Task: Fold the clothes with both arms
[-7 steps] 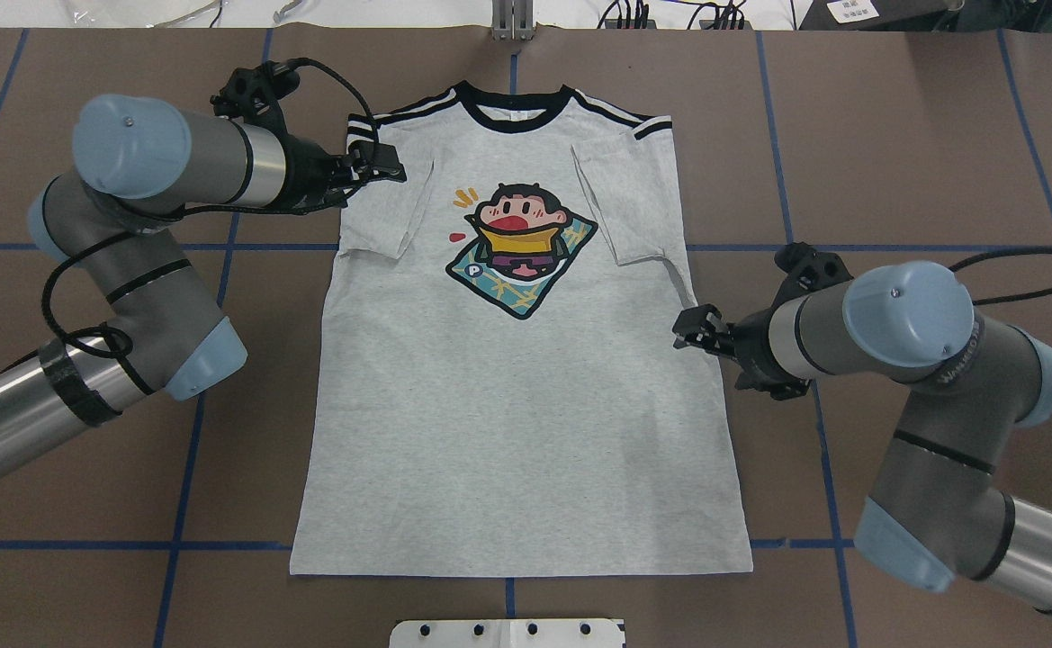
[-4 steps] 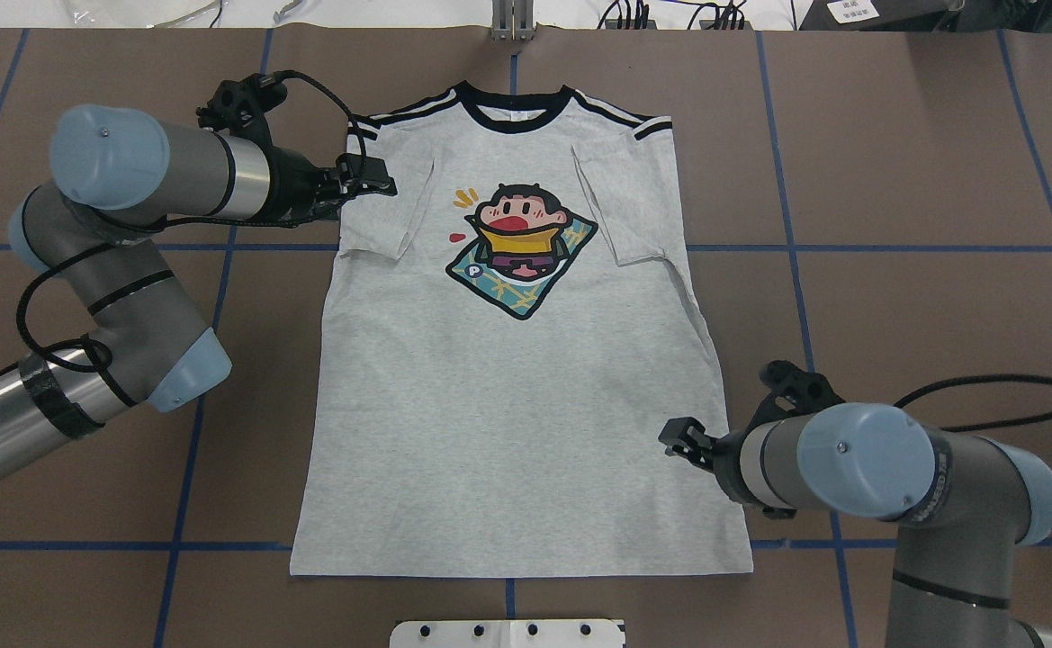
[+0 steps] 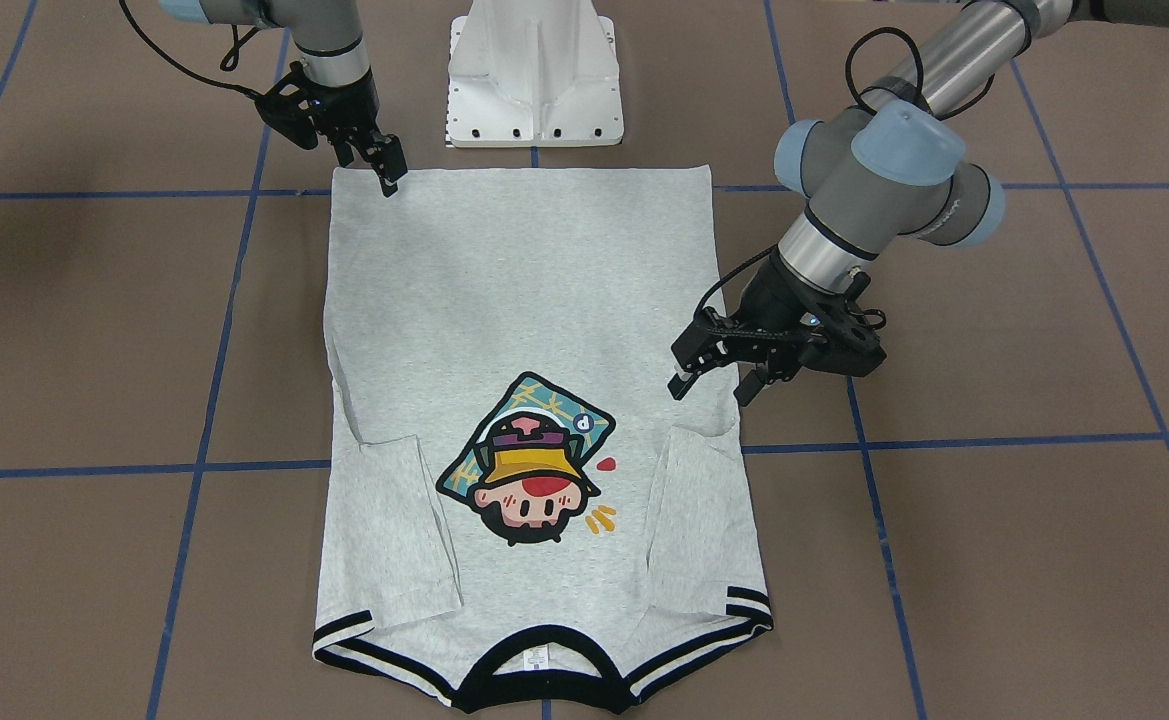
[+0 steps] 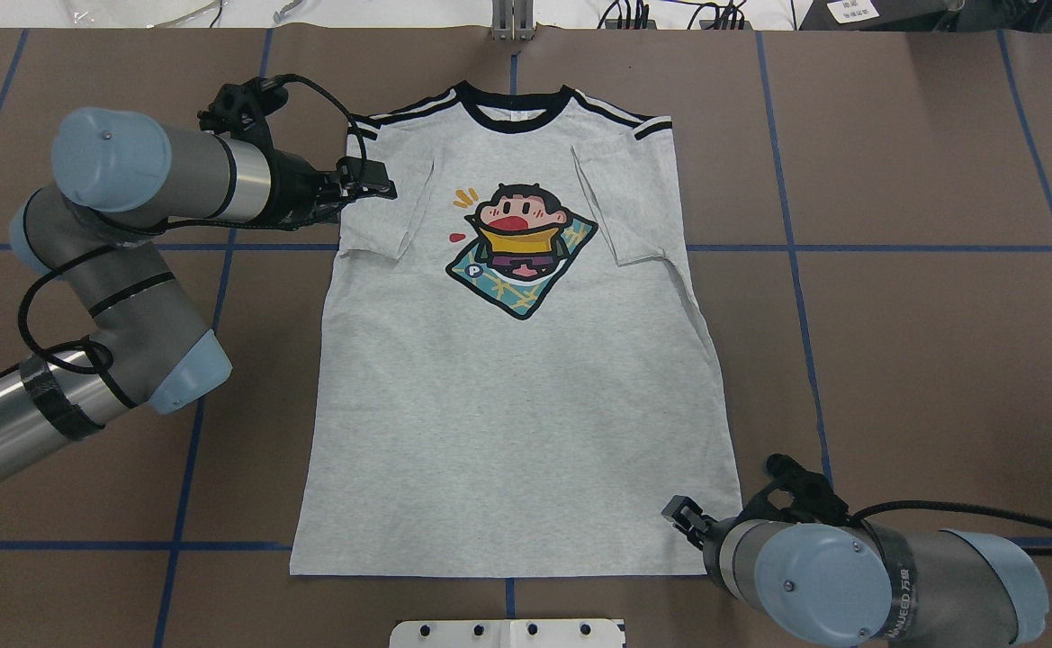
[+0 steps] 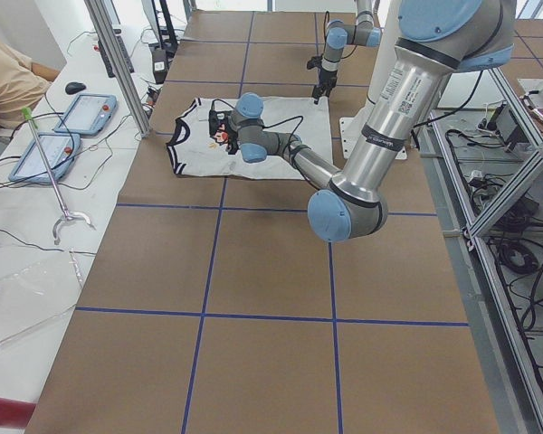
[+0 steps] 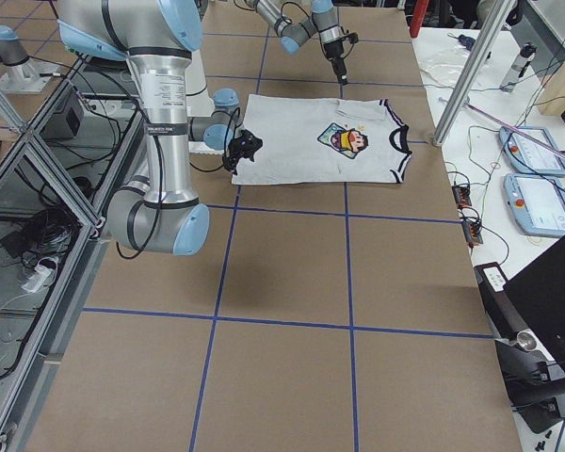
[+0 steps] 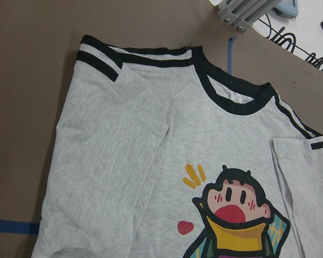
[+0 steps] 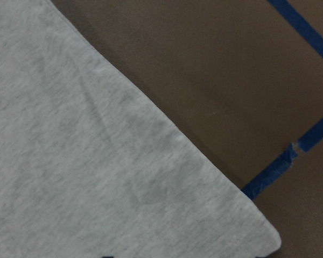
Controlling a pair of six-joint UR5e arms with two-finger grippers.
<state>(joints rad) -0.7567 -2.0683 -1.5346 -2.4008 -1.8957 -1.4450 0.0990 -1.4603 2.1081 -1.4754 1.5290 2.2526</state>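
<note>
**Inspector:** Where is the T-shirt (image 4: 526, 405)?

**Assistant:** It lies flat, front up, on the brown table (image 4: 894, 180). The black collar (image 4: 514, 112) is at the far side. The hem is at the near side, just in front of the white base (image 3: 534, 70). Both short sleeves are folded inward onto the body. The cartoon print (image 4: 521, 243) sits between them, uncovered.

**Inspector:** Left gripper (image 3: 712, 386)?

**Assistant:** It is over the shirt's left edge, beside the folded left sleeve. The fingers are spread apart with nothing between them. The tips do not touch the cloth. Its wrist camera looks onto the collar, the striped shoulder and the top of the print.

**Inspector:** Right gripper (image 3: 391, 178)?

**Assistant:** It is at the near right part of the shirt, pointing down over the cloth just inside the hem corner. The fingers are spread apart, and they do not hold any cloth. Its wrist camera shows the hem corner lying flat on the table, next to a blue tape line (image 8: 290, 156).
</note>
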